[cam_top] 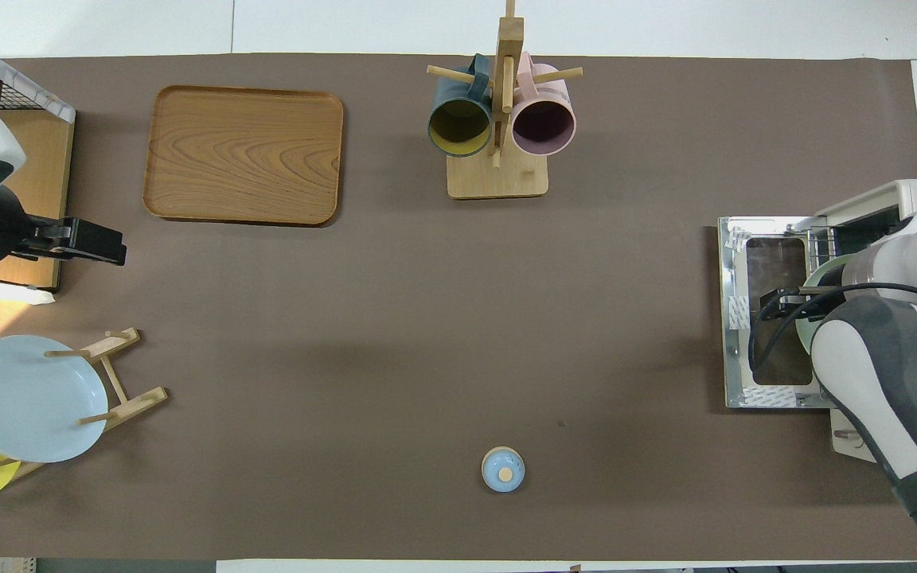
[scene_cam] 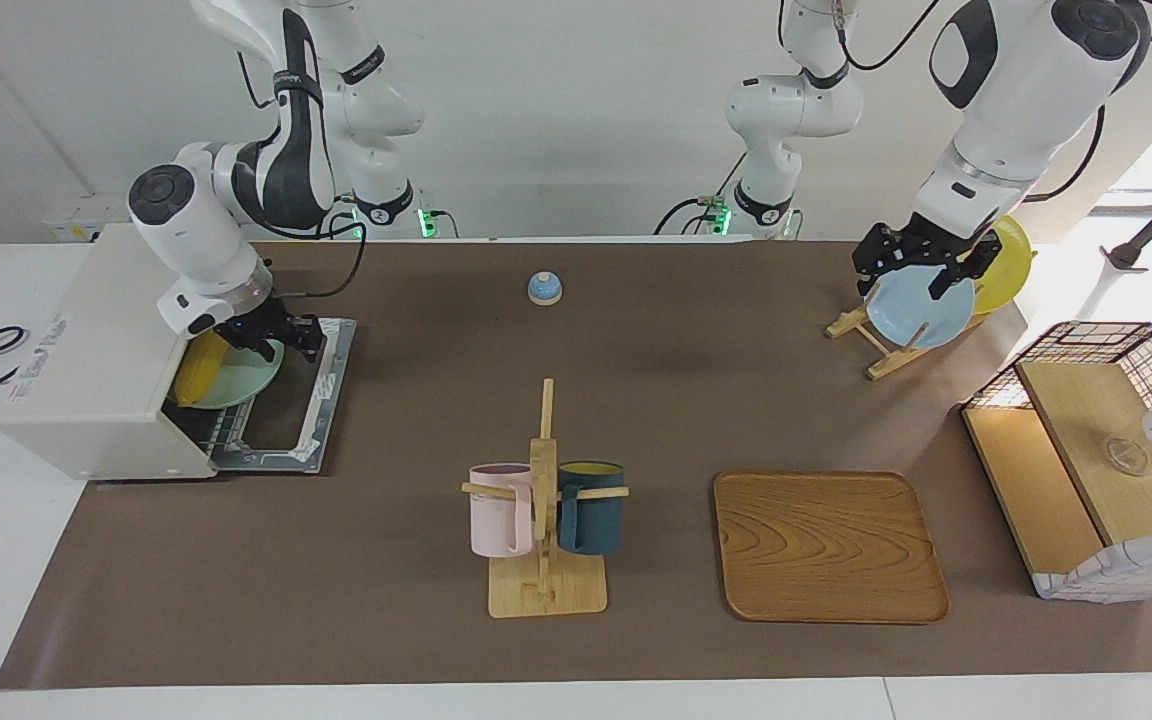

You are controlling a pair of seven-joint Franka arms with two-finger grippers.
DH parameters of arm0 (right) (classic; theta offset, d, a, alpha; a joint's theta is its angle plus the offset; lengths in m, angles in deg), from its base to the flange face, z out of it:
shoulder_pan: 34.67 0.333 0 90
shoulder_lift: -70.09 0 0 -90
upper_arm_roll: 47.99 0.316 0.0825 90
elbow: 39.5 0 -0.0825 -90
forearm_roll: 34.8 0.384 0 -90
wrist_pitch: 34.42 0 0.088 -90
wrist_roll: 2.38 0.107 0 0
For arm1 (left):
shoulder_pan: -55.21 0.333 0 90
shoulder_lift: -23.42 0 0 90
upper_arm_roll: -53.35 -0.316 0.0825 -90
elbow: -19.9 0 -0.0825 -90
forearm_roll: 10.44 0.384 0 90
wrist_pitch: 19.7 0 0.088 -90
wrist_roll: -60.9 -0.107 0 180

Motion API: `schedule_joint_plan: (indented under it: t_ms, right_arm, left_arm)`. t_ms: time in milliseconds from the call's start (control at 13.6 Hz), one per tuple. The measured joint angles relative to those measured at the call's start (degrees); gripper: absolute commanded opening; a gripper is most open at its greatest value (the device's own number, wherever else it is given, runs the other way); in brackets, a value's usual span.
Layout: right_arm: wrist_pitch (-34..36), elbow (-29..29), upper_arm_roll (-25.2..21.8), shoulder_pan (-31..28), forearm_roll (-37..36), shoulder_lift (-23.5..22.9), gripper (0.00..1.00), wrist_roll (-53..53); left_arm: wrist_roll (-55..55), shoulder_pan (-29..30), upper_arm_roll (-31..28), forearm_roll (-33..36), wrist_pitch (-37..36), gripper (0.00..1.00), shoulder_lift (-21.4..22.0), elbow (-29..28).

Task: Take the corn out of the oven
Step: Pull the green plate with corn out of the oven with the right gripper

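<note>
The corn (scene_cam: 200,367) lies on a pale green plate (scene_cam: 248,378) inside the open oven (scene_cam: 101,360) at the right arm's end of the bench. The right hand (scene_cam: 274,336) hovers over the plate, fingers parted, holding nothing. The left hand (scene_cam: 921,265) waits wide open beside the shelf.

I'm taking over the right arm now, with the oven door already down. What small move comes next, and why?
Probably ease the right gripper down onto the plate's rim and close on it. The oven door lies flat open, the corn rests on the pale green plate on the rack, and the gripper hangs just above the plate's outer rim. The left gripper waits beside the shelf.
</note>
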Motion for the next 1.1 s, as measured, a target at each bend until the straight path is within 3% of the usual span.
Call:
schedule_joint_plan:
  t_ms: [147,295,368,442,516,884,1105]
  right_arm:
    - [-0.06,-0.32,-0.02,-0.12,-1.54,0.0,0.63,-0.66]
    - [-0.9,-0.84,-0.07,-0.86,-1.75,-0.01,0.54,-0.87]
    - [-1.52,-1.25,-0.09,-1.24,-1.75,-0.04,0.43,-1.01]
    - [-2.5,-1.87,-0.12,-1.58,-1.76,-0.11,0.26,-1.17]
    - [-3.24,-2.5,-0.13,-1.84,-1.77,-0.2,0.0,-1.49]
    - [-3.33,-2.86,0.3,-1.26,-3.62,0.33,0.0,-2.03]
    - [-1.13,-1.92,0.53,4.93,-4.7,0.25,0.0,-0.89]
  left_arm:
    - [0.0,0.0,0.0,0.0,0.0,1.0,0.0,0.0]
    - [0.0,0.0,0.0,0.0,0.0,1.0,0.0,0.0]
    - [0.0,0.0,0.0,0.0,0.0,1.0,0.0,0.0]
    - [0.0,0.01,0.0,0.0,0.0,1.0,0.0,0.0]
    - [0.0,0.01,0.0,0.0,0.0,1.0,0.0,0.0]
    - [0.0,0.01,0.0,0.0,0.03,1.0,0.0,0.0]
    - [0.0,0.02,0.0,0.0,0.05,1.0,0.03,0.0]
